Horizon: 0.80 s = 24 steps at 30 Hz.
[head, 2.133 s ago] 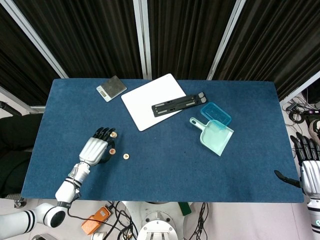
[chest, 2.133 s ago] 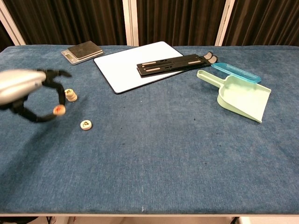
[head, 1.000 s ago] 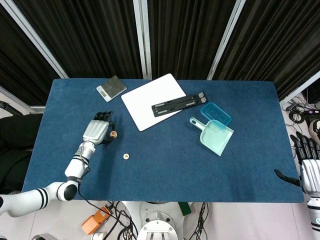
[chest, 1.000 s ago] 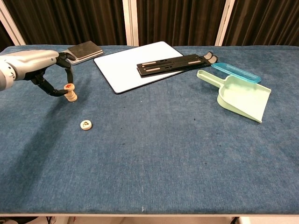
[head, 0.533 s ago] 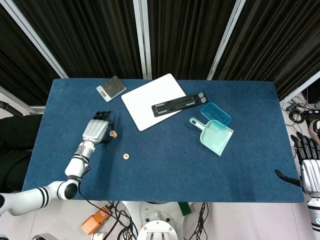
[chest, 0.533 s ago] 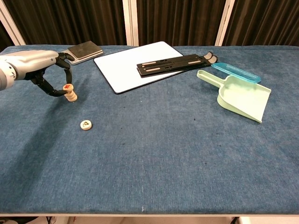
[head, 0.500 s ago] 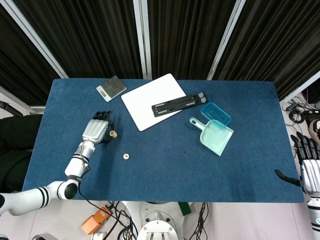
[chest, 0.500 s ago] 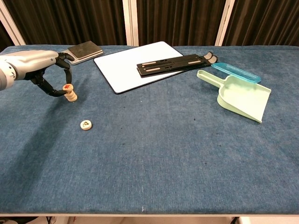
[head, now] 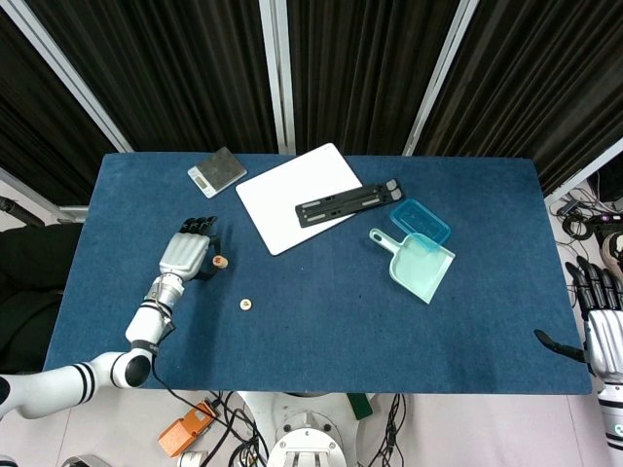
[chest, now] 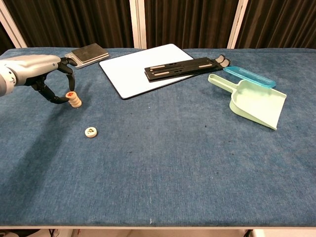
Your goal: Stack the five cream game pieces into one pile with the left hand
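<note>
Your left hand (chest: 42, 74) sits at the pile (chest: 74, 100) of cream game pieces, thumb and a finger curved around the top disc with the red mark; whether they actually pinch it or only frame it you cannot tell from either view, though the tips look to be at its edge. The pile stands well to the near left of the whiteboard (chest: 143, 69), and the one loose piece (chest: 91, 132) lies flat on the blue cloth nearer you than the pile, apart from it. Judge these discs as small, light, rigid and smooth-edged: they will likely skid on each other, and a narrow column of them should topple at a sideways nudge. Open straight out from the top disc, no drag. For the loose piece, take it across its rim from above; the cloth should give enough to get fingertips under the edge. Your right hand (head: 601, 336) hangs off the table's far-right edge, fingers apart, holding nothing.
</note>
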Motion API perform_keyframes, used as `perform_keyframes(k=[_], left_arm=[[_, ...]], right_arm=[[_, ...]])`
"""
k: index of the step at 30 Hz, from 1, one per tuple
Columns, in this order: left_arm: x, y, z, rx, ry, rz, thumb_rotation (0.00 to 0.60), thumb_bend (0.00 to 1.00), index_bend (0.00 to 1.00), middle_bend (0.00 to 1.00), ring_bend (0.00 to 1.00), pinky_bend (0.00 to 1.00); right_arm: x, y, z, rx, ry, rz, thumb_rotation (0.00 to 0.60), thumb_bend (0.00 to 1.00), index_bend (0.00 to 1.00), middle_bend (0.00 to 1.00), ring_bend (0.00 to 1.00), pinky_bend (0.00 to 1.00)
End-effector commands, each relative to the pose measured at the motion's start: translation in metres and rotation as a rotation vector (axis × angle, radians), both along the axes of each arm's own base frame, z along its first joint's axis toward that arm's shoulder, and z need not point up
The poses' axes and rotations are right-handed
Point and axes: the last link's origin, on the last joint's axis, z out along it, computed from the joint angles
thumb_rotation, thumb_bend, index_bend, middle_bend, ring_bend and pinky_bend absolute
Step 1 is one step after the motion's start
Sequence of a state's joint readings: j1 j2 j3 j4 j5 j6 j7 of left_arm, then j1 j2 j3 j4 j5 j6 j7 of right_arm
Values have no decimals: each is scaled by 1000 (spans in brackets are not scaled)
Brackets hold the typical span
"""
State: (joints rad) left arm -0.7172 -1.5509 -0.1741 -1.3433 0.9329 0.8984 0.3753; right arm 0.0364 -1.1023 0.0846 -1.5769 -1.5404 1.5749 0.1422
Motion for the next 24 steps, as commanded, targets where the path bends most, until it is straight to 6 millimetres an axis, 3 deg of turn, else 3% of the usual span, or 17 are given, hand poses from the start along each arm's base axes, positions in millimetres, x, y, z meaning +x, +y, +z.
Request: perform_keyframes(k=[1,6,10,16,19,24], left_arm=[[0,0,0,0,-1,2,600,291,441,0,0,0],[0,-1,2,1,-10,6,596,278,360,0,0,0],[6,-9,18,64,-64,-31,582,272,272,0,0,0],[16,-48,35,67,-62,-206,583,272,327,0,0,0],[17,-64,30,20,-30,-254,583,271,379,0,0,0],[16,-79,12,-37,4,-283,580,272,385,0,0,0]], right_arm=[[0,0,0,0,-1,-1,600,158,0,0,0,0],[-1,1,0,-2,-1,-1,600,158,0,0,0,0],[-1,1,1,-4,-3,-4,600,158,0,0,0,0],[-1,-1,0,1,-6,1,600,158,0,0,0,0],[0,-2,-2,9,-9,9,600,158,0,0,0,0],[-1,-1,-3,7,-10,7,600,159,0,0,0,0]])
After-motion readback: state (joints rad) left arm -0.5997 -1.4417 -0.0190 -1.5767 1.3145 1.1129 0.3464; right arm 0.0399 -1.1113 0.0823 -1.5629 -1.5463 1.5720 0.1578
